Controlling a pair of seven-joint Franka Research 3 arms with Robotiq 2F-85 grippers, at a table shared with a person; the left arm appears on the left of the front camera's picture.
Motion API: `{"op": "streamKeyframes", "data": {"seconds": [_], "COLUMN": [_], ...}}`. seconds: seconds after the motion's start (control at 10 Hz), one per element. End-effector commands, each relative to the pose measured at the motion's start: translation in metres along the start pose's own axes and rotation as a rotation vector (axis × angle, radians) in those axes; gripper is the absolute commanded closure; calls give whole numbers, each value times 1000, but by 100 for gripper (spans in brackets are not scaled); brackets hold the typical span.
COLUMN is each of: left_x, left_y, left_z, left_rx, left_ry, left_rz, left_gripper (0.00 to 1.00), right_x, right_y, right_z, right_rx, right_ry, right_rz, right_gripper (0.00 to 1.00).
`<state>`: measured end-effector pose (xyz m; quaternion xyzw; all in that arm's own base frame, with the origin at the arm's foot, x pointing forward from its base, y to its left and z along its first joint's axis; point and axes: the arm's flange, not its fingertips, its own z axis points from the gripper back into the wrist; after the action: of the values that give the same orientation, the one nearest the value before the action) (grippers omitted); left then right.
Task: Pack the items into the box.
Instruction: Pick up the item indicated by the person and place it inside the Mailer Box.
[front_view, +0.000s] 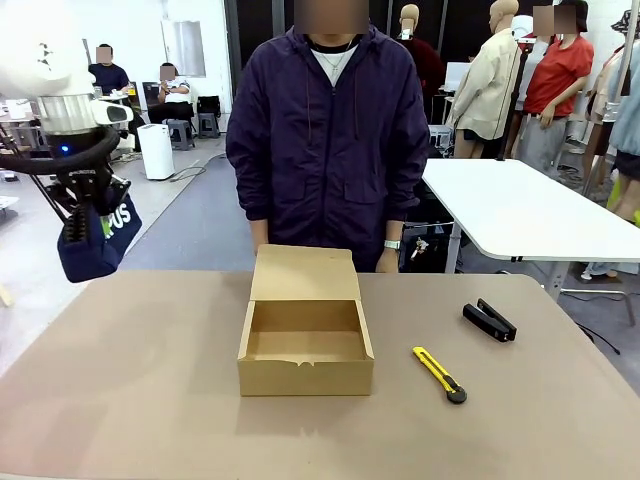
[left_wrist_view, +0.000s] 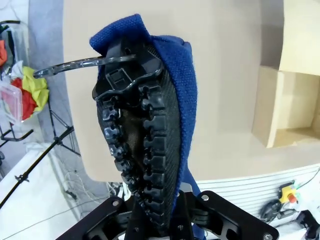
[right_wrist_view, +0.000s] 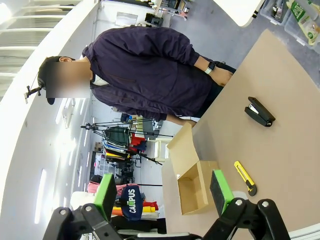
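Brown table (front_view: 150, 380) holds the open box (front_view: 305, 378) in its middle. Up high, the navy pouch (front_view: 95, 250) hangs long-side down, pinched tight by the left gripper (front_view: 85, 222). The box lies at four o'clock from it. The right gripper (right_wrist_view: 163, 192) is wide open, nearer the stapler (front_view: 489, 321) and knife (front_view: 438, 373).

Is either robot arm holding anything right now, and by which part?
The left gripper, jaws shut, holds the navy CAMPUS pouch by its upper end, the rest hanging below. The right gripper is open, holding nothing.
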<state>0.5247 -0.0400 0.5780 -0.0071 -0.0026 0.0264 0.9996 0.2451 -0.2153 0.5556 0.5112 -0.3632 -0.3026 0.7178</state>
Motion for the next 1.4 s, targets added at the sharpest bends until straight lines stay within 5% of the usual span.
{"op": "streamKeyframes", "data": {"seconds": [0.0, 0.2, 0.3, 0.4, 0.6, 1.0, 1.3], "left_x": [0, 11, 22, 29, 40, 24, -6], "left_y": [1, 13, -22, -63, -143, -272, -310], "left_z": [-13, 0, 13, 20, 21, -10, -34], "left_rx": [5, -103, -237, -340, -438, -450, -248], "left_ry": [9, -80, -328, -426, -453, -169, 76], "left_rz": [-20, -95, -459, -754, -1113, -1643, -1745], "left_gripper": [100, 100, 100, 100, 100, 100, 100], "right_x": [3, 3, 3, 3, 3, 3, 3], "right_y": [3, 3, 3, 3, 3, 3, 3], "right_z": [-3, -3, -3, -3, -3, -3, -3], "right_rx": [32, 32, 32, 32, 32, 32, 32], "right_ry": [-13, -13, -13, -13, -13, -13, -13], "right_rz": [18, 18, 18, 18, 18, 18, 18], "right_gripper": [0, 0, 0, 0, 0, 0, 0]}}
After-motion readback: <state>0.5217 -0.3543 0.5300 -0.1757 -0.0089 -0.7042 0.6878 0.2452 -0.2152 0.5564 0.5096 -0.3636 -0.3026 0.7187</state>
